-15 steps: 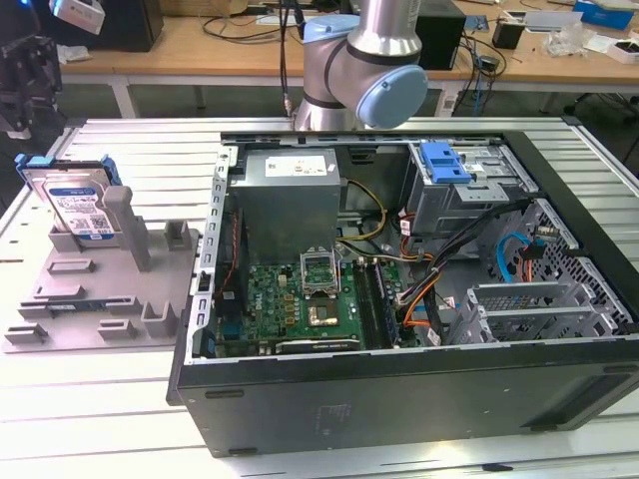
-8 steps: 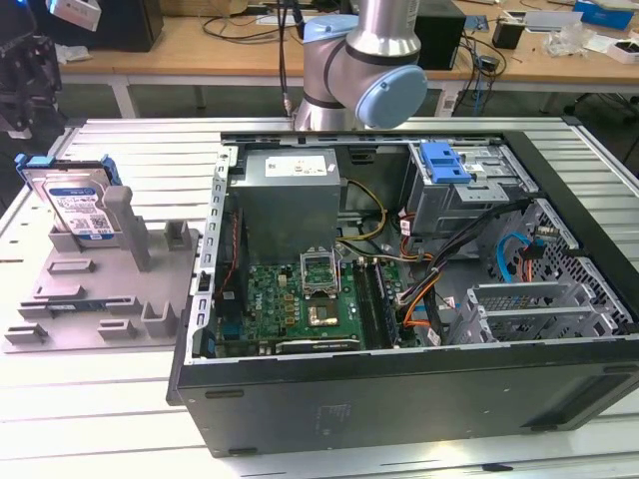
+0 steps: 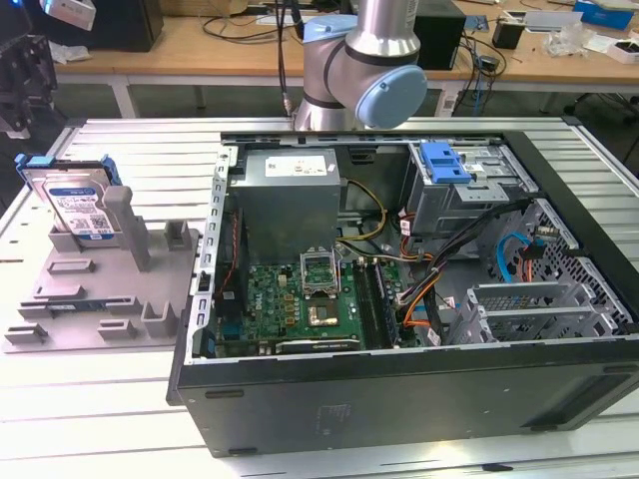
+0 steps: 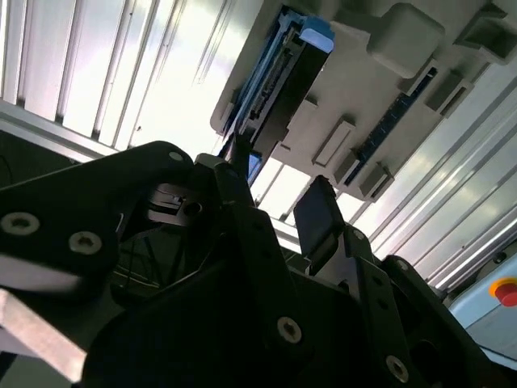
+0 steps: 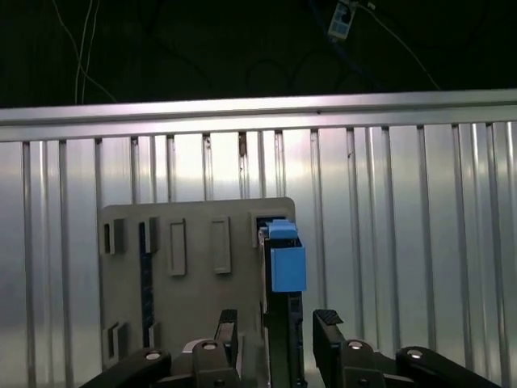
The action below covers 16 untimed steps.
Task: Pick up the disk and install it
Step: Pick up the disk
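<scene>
Your disk (image 3: 76, 205) stands on edge in the grey moulded holder (image 3: 100, 299) at the exterior view's left: silver slab, white-and-blue label, blue plastic frame. In the first wrist view the tool (image 5: 277, 319) hangs above it, black fingers spread, with the disk's thin edge lined up between them. I'd call this the approach for the pick. The grasp calls for squaring to those flat faces. A ribbed metal counter (image 3: 130, 150) lies beneath.

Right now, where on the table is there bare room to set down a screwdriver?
Bare table lies in front of the grey fixture, at the exterior view's left, and between the fixture and the table's far edge. The open computer case is crowded inside; the fixture holds the disk on edge.
</scene>
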Each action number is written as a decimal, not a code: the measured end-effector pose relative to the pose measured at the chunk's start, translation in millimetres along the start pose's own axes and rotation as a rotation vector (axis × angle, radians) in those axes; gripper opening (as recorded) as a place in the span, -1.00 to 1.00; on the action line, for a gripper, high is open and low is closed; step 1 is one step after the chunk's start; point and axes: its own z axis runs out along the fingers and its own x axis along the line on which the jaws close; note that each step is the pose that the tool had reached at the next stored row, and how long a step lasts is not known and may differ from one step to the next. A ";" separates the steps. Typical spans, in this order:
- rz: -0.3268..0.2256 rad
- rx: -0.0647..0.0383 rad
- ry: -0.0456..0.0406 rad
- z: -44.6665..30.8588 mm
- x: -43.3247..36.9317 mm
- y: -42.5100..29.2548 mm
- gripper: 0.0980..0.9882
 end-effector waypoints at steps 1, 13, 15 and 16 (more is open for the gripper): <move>-0.003 0.000 -0.0050 0.2 0.0 0.9 -0.10; -0.012 0.000 -0.0202 2.8 -4.0 4.0 -0.10; -0.011 0.000 -0.0202 3.1 -4.8 4.5 -0.10; -0.010 0.000 -0.0201 3.2 -5.0 4.9 -0.10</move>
